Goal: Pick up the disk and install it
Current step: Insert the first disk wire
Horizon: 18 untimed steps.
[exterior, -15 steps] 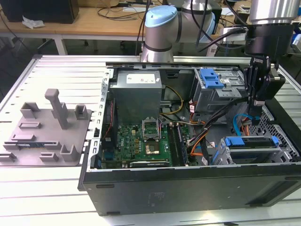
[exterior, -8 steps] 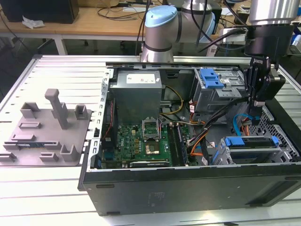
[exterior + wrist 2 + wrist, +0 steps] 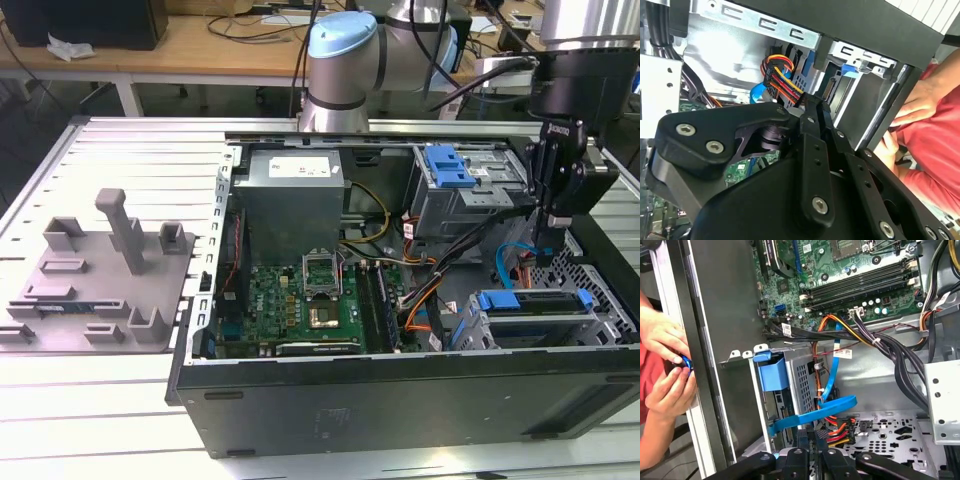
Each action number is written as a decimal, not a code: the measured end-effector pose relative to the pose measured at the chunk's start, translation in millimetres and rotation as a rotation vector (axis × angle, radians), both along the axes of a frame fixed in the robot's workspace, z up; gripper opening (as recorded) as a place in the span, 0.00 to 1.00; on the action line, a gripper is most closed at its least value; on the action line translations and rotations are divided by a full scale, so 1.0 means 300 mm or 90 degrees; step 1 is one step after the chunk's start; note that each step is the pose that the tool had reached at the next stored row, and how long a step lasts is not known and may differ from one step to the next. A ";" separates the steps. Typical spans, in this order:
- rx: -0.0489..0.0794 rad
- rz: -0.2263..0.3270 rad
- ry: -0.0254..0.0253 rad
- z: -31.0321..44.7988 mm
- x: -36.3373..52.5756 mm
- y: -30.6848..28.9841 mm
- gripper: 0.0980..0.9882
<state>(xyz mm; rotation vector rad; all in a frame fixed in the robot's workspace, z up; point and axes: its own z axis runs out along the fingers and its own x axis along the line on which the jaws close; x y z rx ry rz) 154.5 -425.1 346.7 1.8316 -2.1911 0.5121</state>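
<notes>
The disk (image 3: 535,301) lies flat in the grey drive cage at the near right corner of the open computer case, its blue carrier bracket showing along the top edge. In the first wrist view the blue bracket of the disk (image 3: 773,373) sits in the cage slot beside the case wall. My gripper (image 3: 545,256) hangs just above and behind the cage, its fingers closed on something thin. The same closed fingertips show in both wrist views, gripper (image 3: 813,103) and gripper (image 3: 813,433), close to a blue ribbon cable (image 3: 815,412) and a bundle of red and yellow wires.
A grey fixture tray (image 3: 100,285) with upright posts stands on the table at the exterior view's left. A person's hands (image 3: 665,365) grip something small and blue outside the case wall. Another grey bay with a blue latch (image 3: 448,166) sits at the back. Motherboard and cables fill the case.
</notes>
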 end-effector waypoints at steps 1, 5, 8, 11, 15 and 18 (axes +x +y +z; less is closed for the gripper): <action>0.006 0.000 0.0000 0.003 0.000 -0.008 0.08; 0.015 0.000 0.0000 0.034 0.010 -0.034 0.08; 0.015 0.000 0.0000 0.038 0.029 -0.048 0.08; 0.025 0.000 -0.0014 0.038 0.029 -0.074 0.08; 0.051 0.000 -0.0103 0.038 0.029 -0.089 0.08; 0.074 0.000 -0.0139 0.043 0.025 -0.120 0.08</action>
